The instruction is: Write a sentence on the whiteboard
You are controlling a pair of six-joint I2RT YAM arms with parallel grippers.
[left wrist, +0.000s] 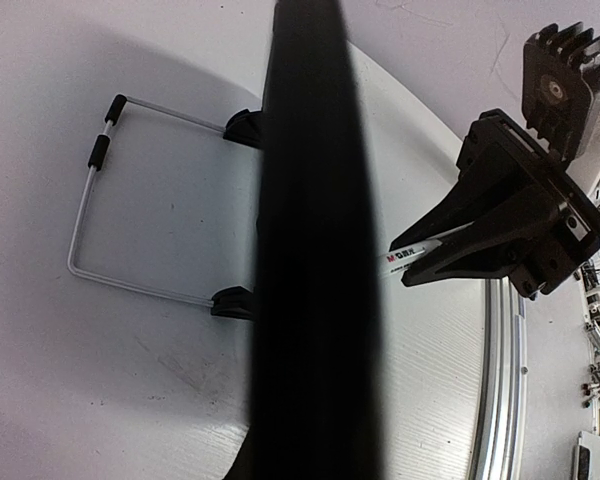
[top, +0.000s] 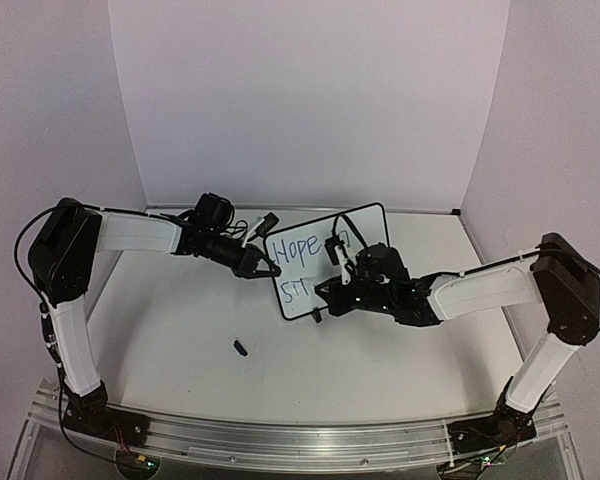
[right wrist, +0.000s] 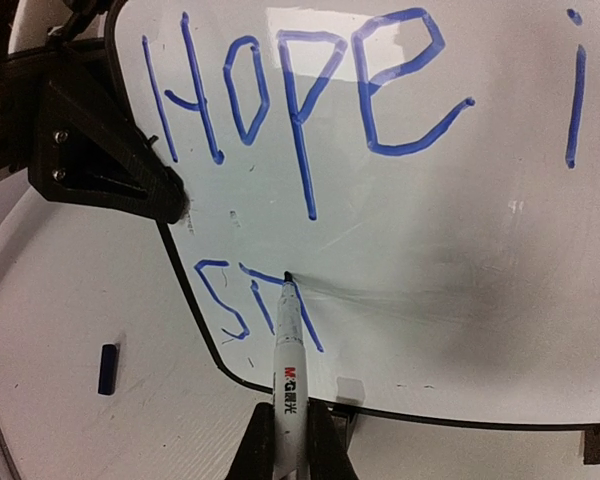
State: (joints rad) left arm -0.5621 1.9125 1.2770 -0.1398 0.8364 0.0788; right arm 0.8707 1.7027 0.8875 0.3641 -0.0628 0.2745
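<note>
White surface [top: 180,340] held the upright whiteboard [top: 305,272] centrally; your left gripper [top: 262,268] pinched its 9 o'clock edge, right gripper [right wrist: 285,440] clamped the marker [right wrist: 288,350] mid-second-line, next strokes needing travel toward 3 o'clock.

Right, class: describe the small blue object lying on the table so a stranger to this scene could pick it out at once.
On the white table, find the whiteboard standing near its middle. In front of the board's lower left corner lies a marker cap. It is a short dark blue tube, lying flat and alone, touching nothing.
</note>
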